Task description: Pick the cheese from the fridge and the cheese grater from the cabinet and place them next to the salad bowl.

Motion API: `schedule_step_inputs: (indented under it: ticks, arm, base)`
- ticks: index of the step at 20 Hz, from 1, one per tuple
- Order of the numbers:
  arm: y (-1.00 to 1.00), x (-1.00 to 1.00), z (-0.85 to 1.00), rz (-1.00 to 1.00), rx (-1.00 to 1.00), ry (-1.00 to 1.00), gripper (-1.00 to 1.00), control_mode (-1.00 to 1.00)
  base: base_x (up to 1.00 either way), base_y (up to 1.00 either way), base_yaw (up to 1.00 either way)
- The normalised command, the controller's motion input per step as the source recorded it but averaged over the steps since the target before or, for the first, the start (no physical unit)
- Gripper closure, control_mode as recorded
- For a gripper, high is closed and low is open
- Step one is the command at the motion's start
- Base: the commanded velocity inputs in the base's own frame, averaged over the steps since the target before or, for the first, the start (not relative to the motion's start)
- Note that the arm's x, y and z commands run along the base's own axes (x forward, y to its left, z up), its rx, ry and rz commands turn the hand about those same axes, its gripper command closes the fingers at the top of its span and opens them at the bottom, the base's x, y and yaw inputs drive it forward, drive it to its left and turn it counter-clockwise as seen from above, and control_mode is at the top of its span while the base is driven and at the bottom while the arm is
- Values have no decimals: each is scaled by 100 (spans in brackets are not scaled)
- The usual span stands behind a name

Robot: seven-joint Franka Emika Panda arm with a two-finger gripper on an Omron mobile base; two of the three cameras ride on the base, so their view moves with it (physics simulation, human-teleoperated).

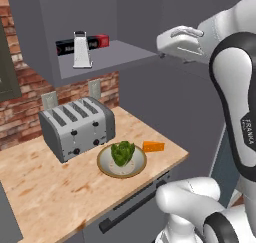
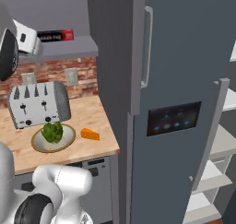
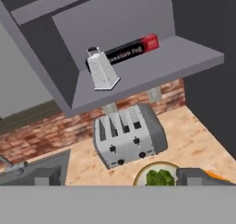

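Observation:
The silver cheese grater [image 1: 81, 50] [image 3: 102, 71] stands upright on the grey cabinet's shelf [image 1: 112, 57] [image 3: 152, 68]. Down on the wooden counter, the orange cheese [image 1: 153, 146] [image 2: 90, 134] lies just right of the salad bowl [image 1: 102, 163] [image 2: 69, 138] [image 3: 140, 174], which holds green lettuce. My gripper [image 3: 122, 177] is open, its fingertips [image 3: 198, 175] wide apart with nothing between them. It hangs in the air in front of the cabinet, well short of the grater. The white hand [image 1: 180, 42] sits at shelf height, right of the shelf. The tall blue-grey fridge [image 2: 184, 80] stands right of the counter.
A long black-and-red box [image 1: 97, 41] lies behind the grater. A silver toaster [image 1: 77, 124] [image 3: 126, 135] stands behind the bowl, against the brick wall. The fridge's inner white shelves [image 2: 226, 140] show at the far right. The counter's front edge [image 1: 135, 197] runs above a dark handle.

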Motion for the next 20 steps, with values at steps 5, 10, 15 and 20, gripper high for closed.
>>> schedule_step_inputs:
  ticks: [5,10,15,20]
  arm:
    - [11,0,-57,5,-4,-28,-100,-100]
    - [11,16,-19,5,-6,-9,-100,-100]
    - [5,24,24,6,-10,6,-100,-100]
    - [10,23,26,3,-12,9,-100,-100]
  base:
    - [0,0,0]
    - [0,0,0]
    - [0,0,0]
    - [0,0,0]
